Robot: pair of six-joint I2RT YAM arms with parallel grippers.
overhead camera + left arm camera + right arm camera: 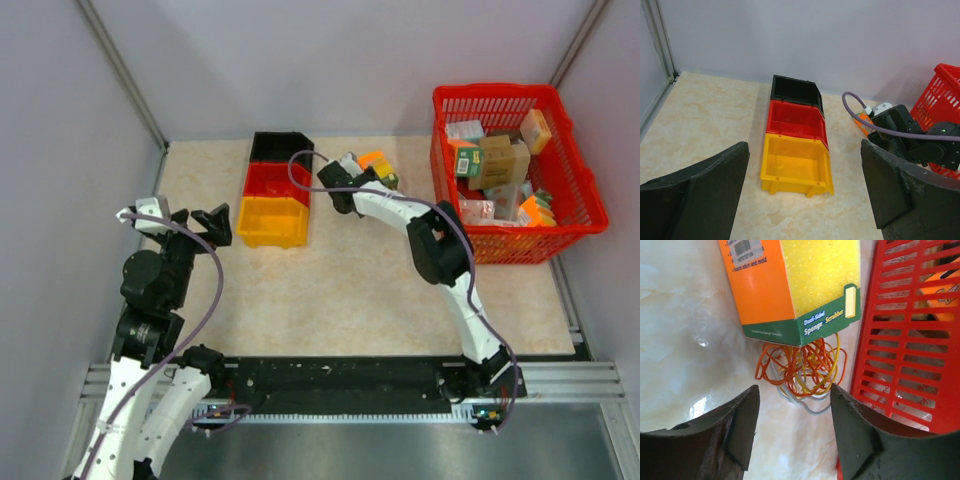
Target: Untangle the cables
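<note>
Cables (802, 367): one small tangled clump of thin orange, yellow and whitish loops, lying on the pale marbled table (690, 340). The clump sits at the green end of an orange sponge box (765, 285), its upper loops hidden behind that end; whether the box presses on them cannot be told. The red basket (900, 340) stands just beside the clump on the other side, and the outermost yellow loop lies near its slotted wall. Right gripper (795, 405): fingers spread apart, one fingertip (742, 415) on each side of the clump in the wrist view, holding nothing; contact with the wires is not seen. In the overhead view the right arm is stretched to the far side of the table, between the basket and the bins; the basket holds assorted small packages. Left gripper (804, 152): fingers wide apart and empty, held above the table at the left, facing a row of three open bins, yellow bin (790, 167) nearest, red bin (792, 120) behind it, black bin (792, 90) farthest, all touching in a line.
</note>
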